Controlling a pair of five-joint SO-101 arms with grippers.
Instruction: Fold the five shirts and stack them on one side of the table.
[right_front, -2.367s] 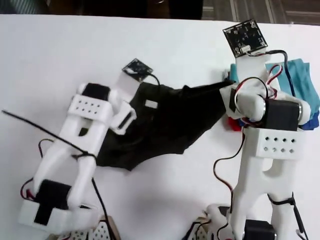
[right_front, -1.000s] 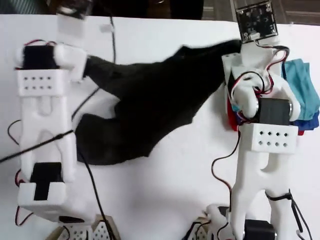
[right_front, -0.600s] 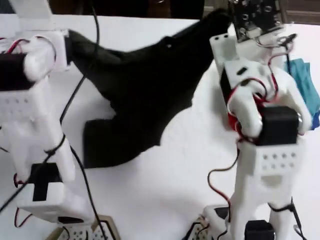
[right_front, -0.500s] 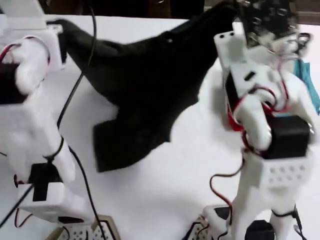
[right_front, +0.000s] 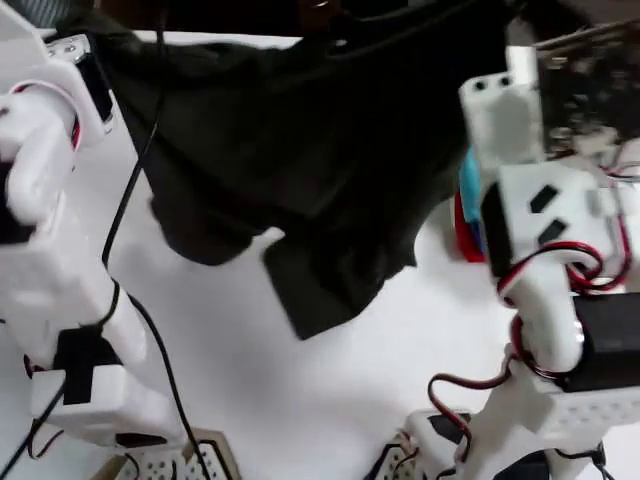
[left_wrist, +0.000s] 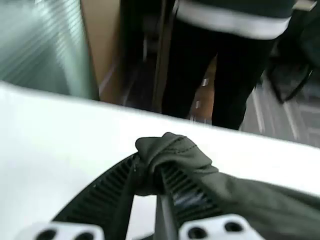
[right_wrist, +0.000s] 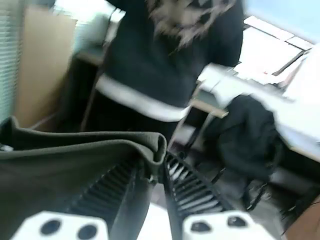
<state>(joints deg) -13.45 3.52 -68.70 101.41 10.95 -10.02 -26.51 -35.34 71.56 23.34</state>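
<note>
Black shirt (right_front: 330, 150) hangs stretched above the far edge of the table (right_front: 340, 400), hem trailing mid-table. Left gripper (left_wrist: 152, 172) and right gripper (right_wrist: 154, 172) each clenched on a bunched edge. I'd lower both evenly, hem first, so it lies flat.

Shirt (right_front: 300, 150): plain black, no print, reading dark olive close to my wrist lenses. My left pincer (left_wrist: 148, 175) and right pincer (right_wrist: 156, 172) both have black ribbed fingers set on white bodies. Counter (right_front: 300, 400) is white; the pile of cloth (right_front: 463, 232) shows red and teal edges.
</note>
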